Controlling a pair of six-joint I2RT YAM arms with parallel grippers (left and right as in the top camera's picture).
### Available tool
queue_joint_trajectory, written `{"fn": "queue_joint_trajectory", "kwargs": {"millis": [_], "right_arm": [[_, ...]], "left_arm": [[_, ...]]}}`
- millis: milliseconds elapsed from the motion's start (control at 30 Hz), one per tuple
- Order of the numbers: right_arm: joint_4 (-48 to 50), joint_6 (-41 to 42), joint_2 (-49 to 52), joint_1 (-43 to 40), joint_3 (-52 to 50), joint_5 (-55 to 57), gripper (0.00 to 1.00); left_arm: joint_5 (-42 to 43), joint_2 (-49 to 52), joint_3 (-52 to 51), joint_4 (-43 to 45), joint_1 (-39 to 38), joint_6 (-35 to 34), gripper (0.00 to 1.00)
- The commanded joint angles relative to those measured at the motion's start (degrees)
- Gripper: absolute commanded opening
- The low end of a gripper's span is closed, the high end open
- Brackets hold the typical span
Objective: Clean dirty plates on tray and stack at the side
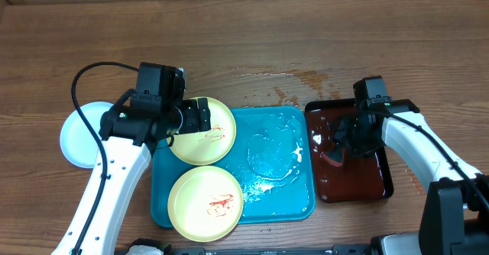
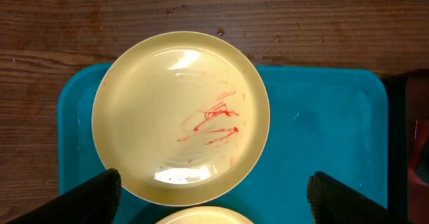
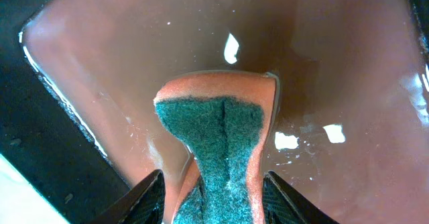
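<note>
My left gripper (image 2: 213,187) open over smeared plate (image 2: 161,103); better pinch rim firmly. My right gripper (image 3: 213,190) squeezes sponge (image 3: 218,117) in brown tray (image 3: 335,49); bring it flat onto smear (image 2: 214,123).

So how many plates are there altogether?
3: upper yellow plate and lower yellow plate on the left of the turquoise tray; white plate on the table further left, partly under the arm.

White-shelled arms (image 1: 114,186), black joints (image 1: 131,125) and wrist blocks (image 1: 160,83), looping black cable (image 1: 79,77), black fingers (image 2: 90,197)
</note>
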Motion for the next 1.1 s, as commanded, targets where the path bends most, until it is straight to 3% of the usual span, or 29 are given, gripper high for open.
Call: {"fn": "queue_joint_trajectory", "kwargs": {"millis": [0, 300, 400, 467, 500, 700, 733, 767, 800, 833, 900, 967, 1067], "right_arm": [[0.3, -0.2, 0.5, 0.1, 1.2, 0.8, 0.48], [1.5, -0.2, 4.0, 0.1, 1.2, 0.7, 0.45], [3.0, -0.2, 4.8, 0.1, 1.2, 0.5, 0.34], [3.8, 0.2, 5.4, 0.1, 1.2, 0.5, 0.11], [4.2, 0.2, 5.7, 0.1, 1.2, 0.5, 0.04], [4.9, -0.3, 5.8, 0.1, 1.3, 0.5, 0.04], [4.6, -0.2, 5.7, 0.1, 1.3, 0.5, 0.04], [4.4, -0.2, 5.5, 0.1, 1.3, 0.5, 0.04], [4.1, -0.2, 5.2, 0.1, 1.3, 0.5, 0.04], [3.8, -0.2, 4.7, 0.1, 1.3, 0.5, 0.04], [2.9, -0.3, 3.9, -0.1, 1.4, 0.5, 0.04], [1.9, -1.4, 3.2, 0.0, 1.6, 0.5, 0.04], [0.6, -1.4, 2.8, 0.0, 1.7, 0.5, 0.04]], "left_arm": [[-0.2, -0.4, 0.7, 0.1, -0.1, 1.1, 0.89], [-0.4, -0.4, 0.7, 0.2, -0.1, 1.1, 0.89], [-0.4, -0.4, 0.7, 0.1, -0.1, 1.1, 0.89], [-0.4, -0.4, 0.7, 0.0, -0.1, 1.1, 0.88], [-0.4, -0.4, 0.7, -0.2, -0.1, 1.1, 0.87], [-0.4, -0.4, 0.7, -0.5, -0.1, 1.0, 0.79], [-0.4, -0.4, 0.7, -0.7, -0.1, 1.0, 0.72], [-0.4, -0.4, 0.7, -1.0, -0.1, 1.0, 0.56], [-0.5, -0.4, 0.7, -1.7, -0.1, 1.1, 0.34], [-0.6, -0.4, 0.7, -2.3, -0.1, 1.0, 0.06], [-1.2, -0.4, 0.7, -4.4, -0.1, 1.0, 0.04], [-4.9, -0.4, 0.7, -7.5, -0.1, -1.1, 0.17], [-11.9, -0.4, 0.5, -12.6, -0.1, -4.7, 0.26]]}}
